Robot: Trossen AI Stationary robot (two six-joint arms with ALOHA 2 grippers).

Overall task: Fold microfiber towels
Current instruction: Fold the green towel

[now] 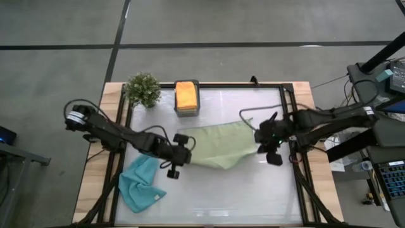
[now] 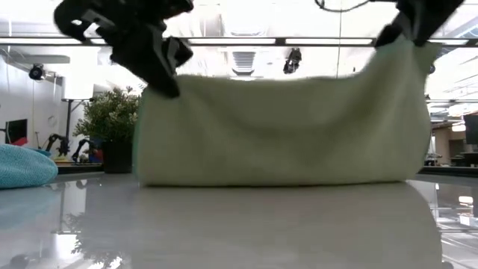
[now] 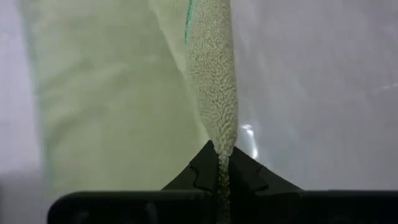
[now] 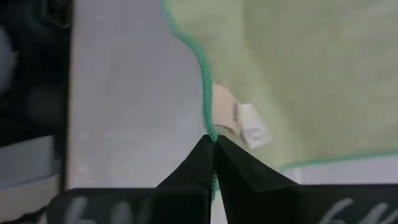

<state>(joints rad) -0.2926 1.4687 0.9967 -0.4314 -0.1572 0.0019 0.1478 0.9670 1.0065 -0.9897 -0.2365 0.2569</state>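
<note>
A sage green microfiber towel [image 1: 218, 147] hangs between my two grippers over the middle of the table. Its lower edge [image 2: 276, 181] rests on the tabletop. My left gripper [image 1: 185, 147] is shut on the towel's left end and my right gripper [image 1: 258, 140] on its right end, both raised above the table. A light blue towel [image 1: 140, 183] lies bunched at the near left. An orange towel [image 1: 186, 95] lies folded in the small dark box [image 1: 187, 111] at the far side. My left gripper pinches a narrow ridge of the green towel [image 3: 216, 134] between its two fingers, at the towel's upper left end [image 2: 173, 84]. The fingers slant down from the table's left. The cloth hangs below them onto the table. My right gripper pinches the towel's green-stitched hem [image 4: 207, 121] between its two fingers, right beside the small sewn label [image 4: 245, 124], at the upper right end [image 2: 403, 46]. The fingers slant down from the table's right. The upper edge sags only a little between the two holds.
A small potted plant [image 1: 142, 88] stands at the far left corner, next to the box. The white tabletop [image 1: 253, 190] is bare in front of the hanging towel. A dark frame [image 1: 297, 158] runs along the table's edges.
</note>
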